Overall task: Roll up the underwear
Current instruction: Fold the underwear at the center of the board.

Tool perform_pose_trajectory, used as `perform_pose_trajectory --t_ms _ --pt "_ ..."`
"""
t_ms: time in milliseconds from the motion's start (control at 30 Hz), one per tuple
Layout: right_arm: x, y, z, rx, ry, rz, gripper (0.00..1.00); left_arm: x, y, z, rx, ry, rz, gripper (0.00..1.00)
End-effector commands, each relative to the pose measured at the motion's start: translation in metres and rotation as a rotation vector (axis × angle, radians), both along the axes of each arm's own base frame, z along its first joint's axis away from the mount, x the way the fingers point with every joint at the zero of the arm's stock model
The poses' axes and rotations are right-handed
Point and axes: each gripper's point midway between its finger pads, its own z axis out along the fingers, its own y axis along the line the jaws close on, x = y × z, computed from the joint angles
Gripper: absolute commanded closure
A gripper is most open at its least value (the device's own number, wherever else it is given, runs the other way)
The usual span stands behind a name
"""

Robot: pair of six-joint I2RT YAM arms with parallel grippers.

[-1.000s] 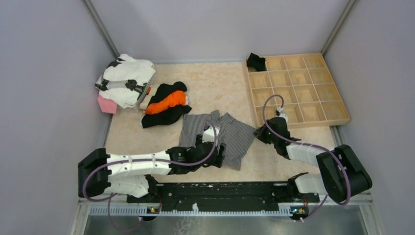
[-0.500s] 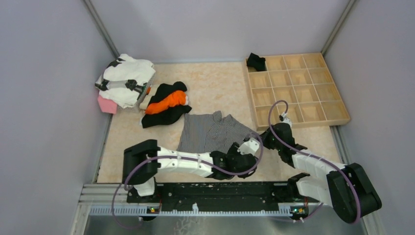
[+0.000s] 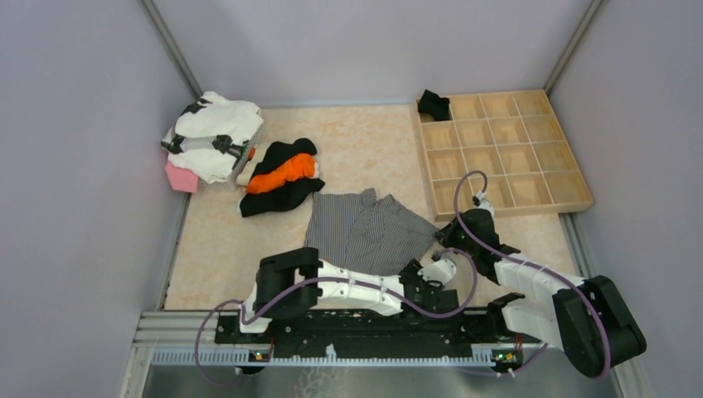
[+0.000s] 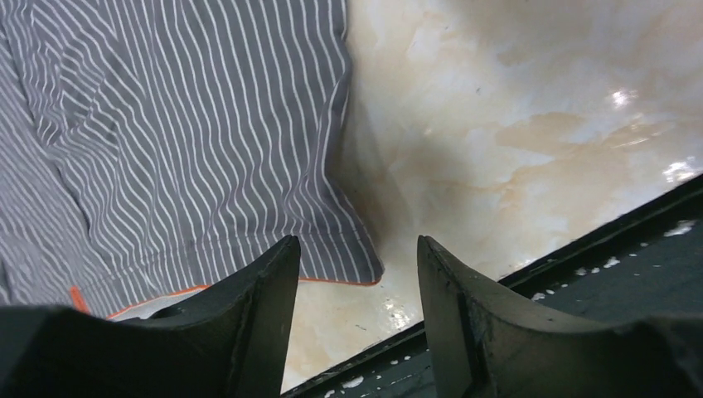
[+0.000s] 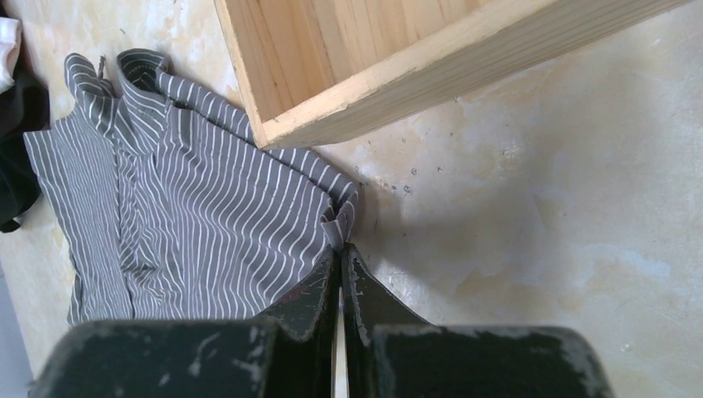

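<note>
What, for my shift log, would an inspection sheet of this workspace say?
Surface: beige marbled tabletop.
Job's things: grey striped underwear spread flat, unrolled; black underwear in the far-left compartment of the wooden tray.
Clutter: white garment pile, pink item, black-and-orange cloth, far left.
Grippers: left gripper open at the striped hem's corner; right gripper shut at its right edge.
Cables: purple cable looped along each arm.
Surroundings: grey walls.

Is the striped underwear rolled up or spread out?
Spread out: the striped underwear lies open and mostly flat, creased near its far edge, with no roll started.
</note>
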Motion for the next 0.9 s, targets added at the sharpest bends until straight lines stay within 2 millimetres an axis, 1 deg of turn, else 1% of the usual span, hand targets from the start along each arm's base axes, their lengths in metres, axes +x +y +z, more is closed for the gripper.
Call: perform_pose_trajectory --t_ms 0,133,300,567,700,733,867 --pt "0.006 0.001 0.004 0.005 -0.022 0.000 1.00 0.007 0.016 0.005 0.069 -0.062 0.057 0.41" --pt "0.006 0.001 0.005 0.006 -0.025 -0.001 1.00 0.006 0.017 0.001 0.074 -0.057 0.061 0.42" --pt "0.007 0.001 0.005 0.005 -0.026 0.000 1.00 0.006 0.014 -0.004 0.078 -0.058 0.055 0.44" --pt "0.006 0.001 0.004 -0.001 -0.025 0.005 1.00 0.007 0.001 0.000 0.052 -0.059 0.032 0.46" --pt "0.006 0.000 0.004 -0.002 -0.024 0.005 1.00 0.005 0.000 0.000 0.046 -0.052 0.025 0.46" --pt "0.006 0.000 0.004 -0.002 -0.025 0.004 1.00 0.005 -0.001 0.000 0.045 -0.049 0.023 0.47" --pt "0.004 0.005 0.005 0.014 -0.024 0.026 1.00 0.003 0.001 -0.004 0.051 -0.035 0.018 0.60"
